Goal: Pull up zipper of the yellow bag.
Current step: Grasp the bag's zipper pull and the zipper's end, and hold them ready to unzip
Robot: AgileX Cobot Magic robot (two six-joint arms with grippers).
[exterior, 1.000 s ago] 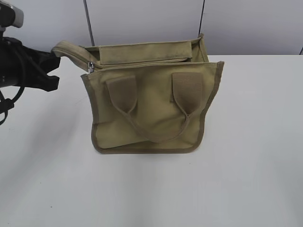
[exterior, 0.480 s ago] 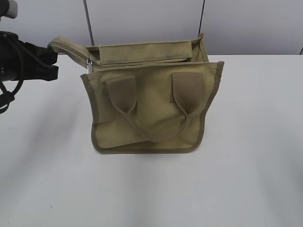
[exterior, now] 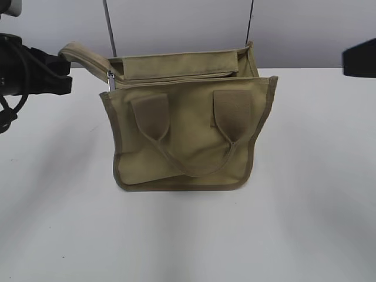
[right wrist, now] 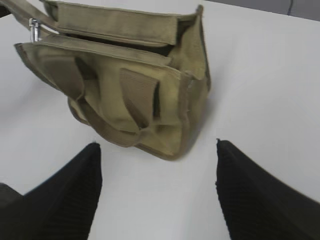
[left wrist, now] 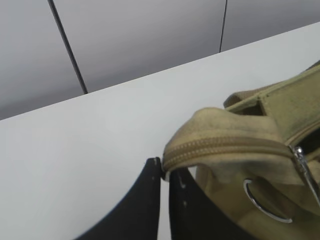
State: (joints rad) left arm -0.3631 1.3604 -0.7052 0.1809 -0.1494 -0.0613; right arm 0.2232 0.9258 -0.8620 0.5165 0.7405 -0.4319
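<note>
The yellow bag (exterior: 188, 135) stands upright mid-table, handles hanging down its front. Its zipper (exterior: 170, 77) runs along the top, with the silver pull tab (exterior: 111, 79) at the left corner. My left gripper (exterior: 62, 59) is shut on the zipper's fabric tail (left wrist: 225, 145), which sticks out left of the bag; the jaws (left wrist: 164, 167) pinch its tip. The pull tab (left wrist: 302, 165) hangs just right of the tail. My right gripper (right wrist: 157, 144) is open and empty, above the table to the bag's right (exterior: 359, 57). The right wrist view shows the bag (right wrist: 125, 85) and tab (right wrist: 34, 29).
The white table (exterior: 305, 194) spreads around the bag. A grey panelled wall (exterior: 176, 23) stands close behind it. A metal ring (left wrist: 262, 202) hangs on the bag's end below the tail.
My left gripper has risen a little, lifting the zipper tail with it. My right gripper has come into the exterior view at the upper right edge. The bag has stayed put.
</note>
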